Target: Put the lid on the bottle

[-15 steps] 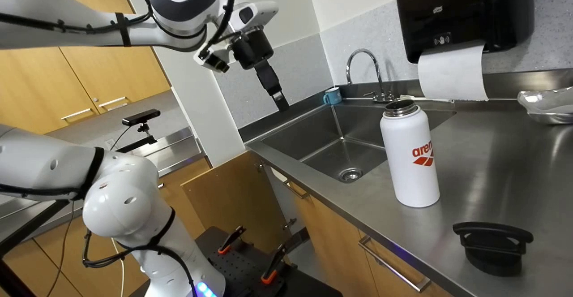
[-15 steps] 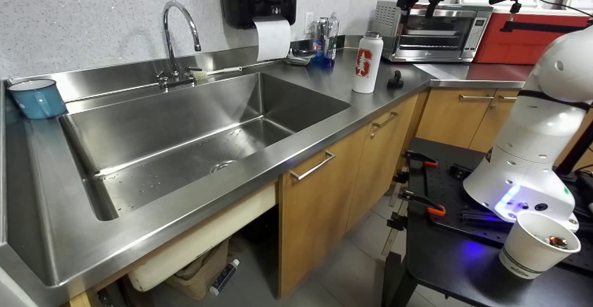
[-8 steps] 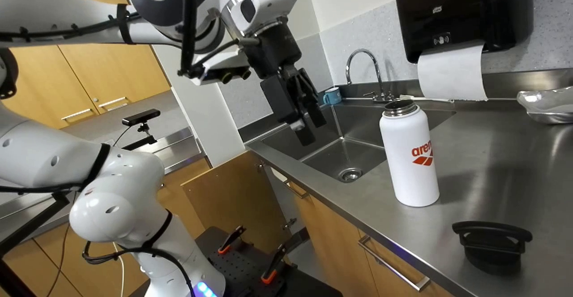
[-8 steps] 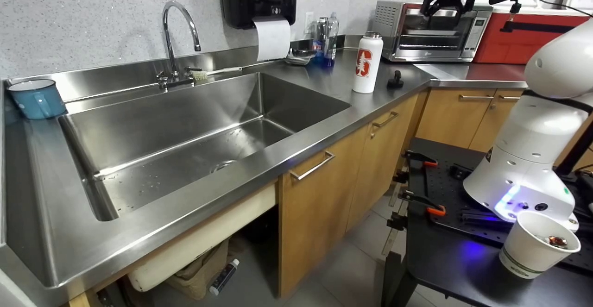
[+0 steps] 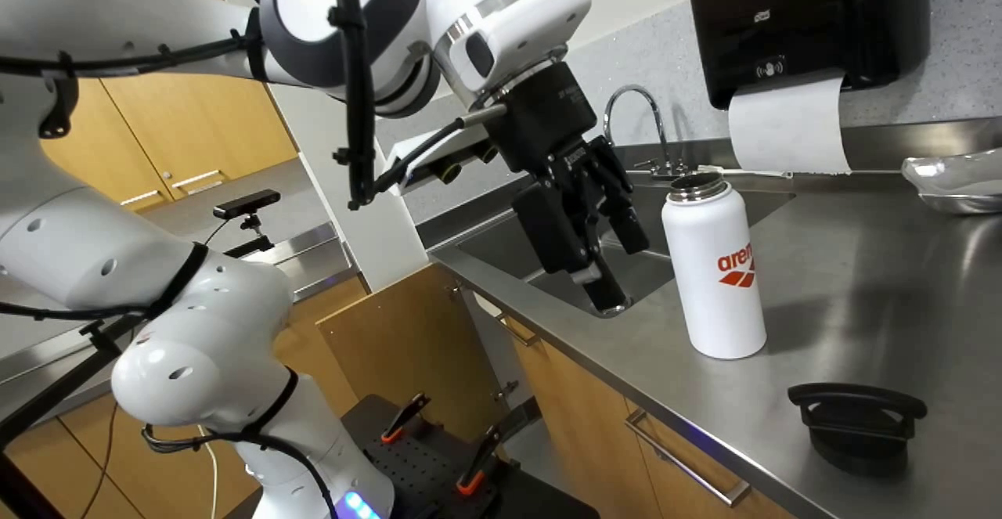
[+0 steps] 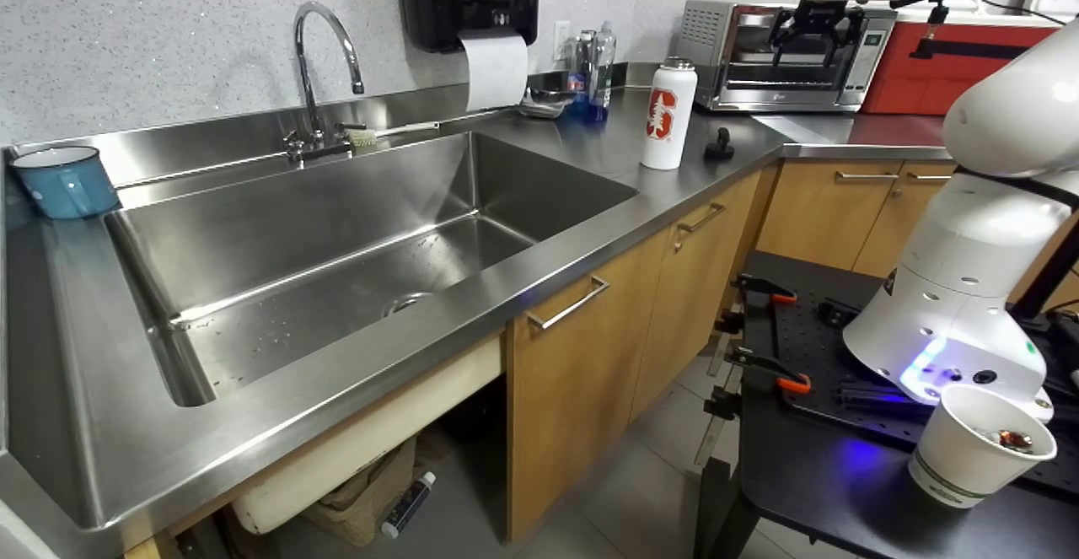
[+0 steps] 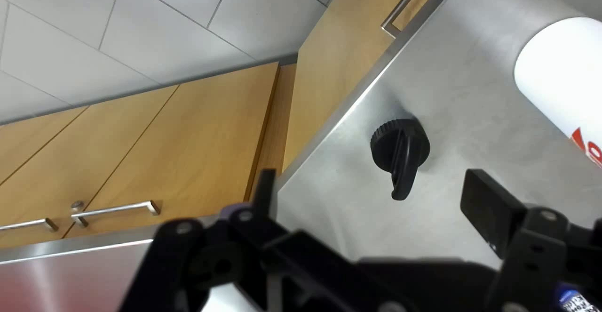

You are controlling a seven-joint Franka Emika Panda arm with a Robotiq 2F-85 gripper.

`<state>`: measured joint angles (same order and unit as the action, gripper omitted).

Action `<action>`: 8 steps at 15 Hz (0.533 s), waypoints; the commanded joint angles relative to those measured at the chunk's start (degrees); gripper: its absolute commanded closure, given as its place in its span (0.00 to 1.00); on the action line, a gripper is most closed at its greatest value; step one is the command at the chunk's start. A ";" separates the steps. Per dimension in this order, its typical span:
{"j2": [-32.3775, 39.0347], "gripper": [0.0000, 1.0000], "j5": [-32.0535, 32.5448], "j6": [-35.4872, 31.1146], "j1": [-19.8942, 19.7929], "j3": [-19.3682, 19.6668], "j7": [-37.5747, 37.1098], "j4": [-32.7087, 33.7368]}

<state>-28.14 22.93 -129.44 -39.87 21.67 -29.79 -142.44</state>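
The white bottle (image 5: 716, 284) stands upright on the steel counter with its mouth uncovered. It also shows in an exterior view (image 6: 670, 116) and at the right edge of the wrist view (image 7: 564, 72). The black lid (image 5: 857, 429) with its raised loop lies on the counter beside the bottle, near the front edge; it also shows in an exterior view (image 6: 719, 146). My gripper (image 5: 618, 264) is open and empty, in the air above the counter. In the wrist view, the lid (image 7: 400, 154) appears between and beyond the two spread fingertips, apart from them.
A sink (image 6: 337, 230) with a tall faucet (image 6: 329, 61) lies beside the bottle. A paper-towel dispenser (image 5: 806, 26) hangs on the wall behind. A toaster oven (image 6: 784, 57), soap bottles (image 6: 600, 70) and a shiny tray (image 5: 959, 182) stand further along the counter.
My gripper has moved lower and to the right in both exterior views, and the wrist has turned. The fingers now show spread apart. The bottle and lid have not moved.
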 commanded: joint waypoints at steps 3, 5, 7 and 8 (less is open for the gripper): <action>1.24 0.00 -0.47 -0.88 -2.71 -2.65 -0.42 0.82; 4.27 0.00 -0.54 -2.33 -3.74 -3.34 -2.86 2.92; 7.74 0.00 -0.90 -2.62 -4.43 -3.50 -3.76 5.80; 9.61 0.00 -1.07 -3.54 -4.39 -3.24 -3.77 7.17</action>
<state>-25.17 22.91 -130.94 -42.77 19.45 -32.11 -140.20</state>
